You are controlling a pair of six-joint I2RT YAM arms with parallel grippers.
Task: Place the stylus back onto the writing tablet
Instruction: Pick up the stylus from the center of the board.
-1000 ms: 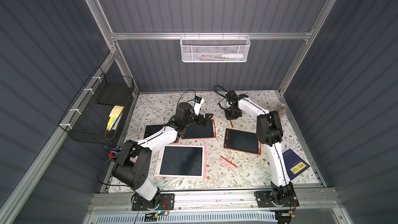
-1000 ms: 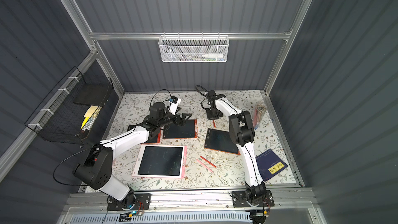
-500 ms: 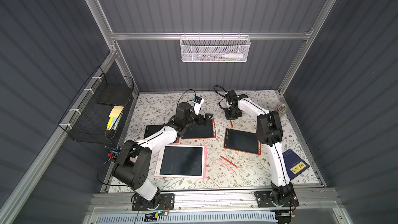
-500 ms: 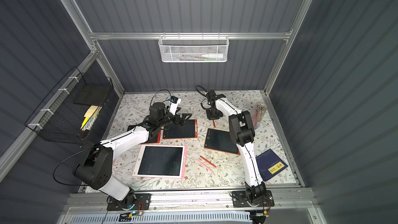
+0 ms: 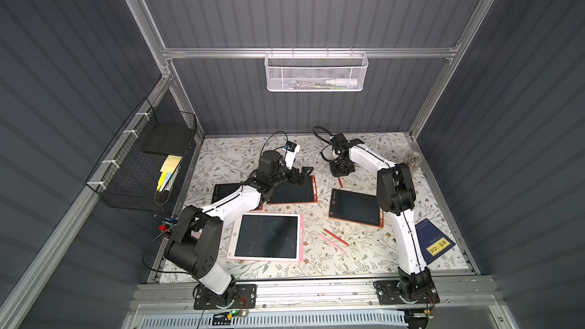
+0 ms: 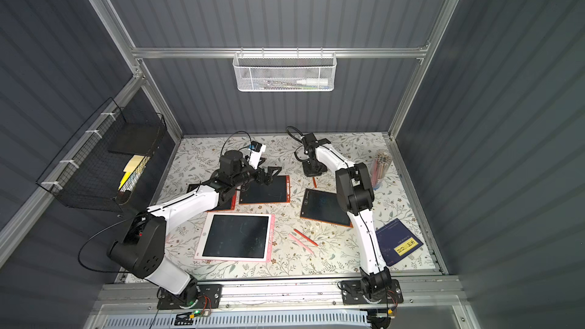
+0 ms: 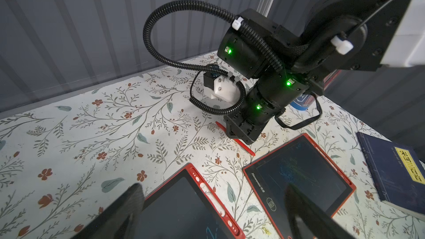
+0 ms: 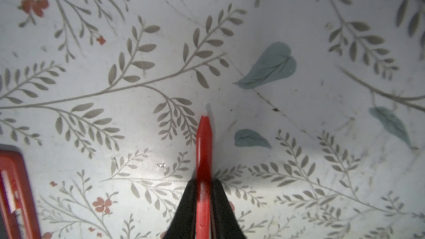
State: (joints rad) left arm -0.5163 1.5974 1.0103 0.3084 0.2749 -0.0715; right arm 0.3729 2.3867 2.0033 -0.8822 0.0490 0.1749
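Left of centre in a top view, the left gripper (image 5: 301, 173) is hovering with its jaws spread wide over the upper edge of a red-framed writing tablet (image 5: 292, 193), gripping nothing. In the left wrist view its two black fingers (image 7: 125, 210) are standing far apart at the lower edge. Right of it, near the frame's centre, the right gripper (image 5: 341, 170) is pointing down at the floral table cover (image 5: 234, 159) and clamping a red stylus (image 8: 203, 148) between nearly closed jaws. The stylus is lying low over the cover, touching or not I cannot tell, just above a second red-framed tablet (image 5: 354, 207). Compared with a second ago, both arms are keeping the same pose and nothing is shifting. At the right, a blue book (image 7: 391, 175) is carrying a yellow label (image 7: 410, 168) reading 宋词三百首; the second tablet's brand word is too blurred to read.
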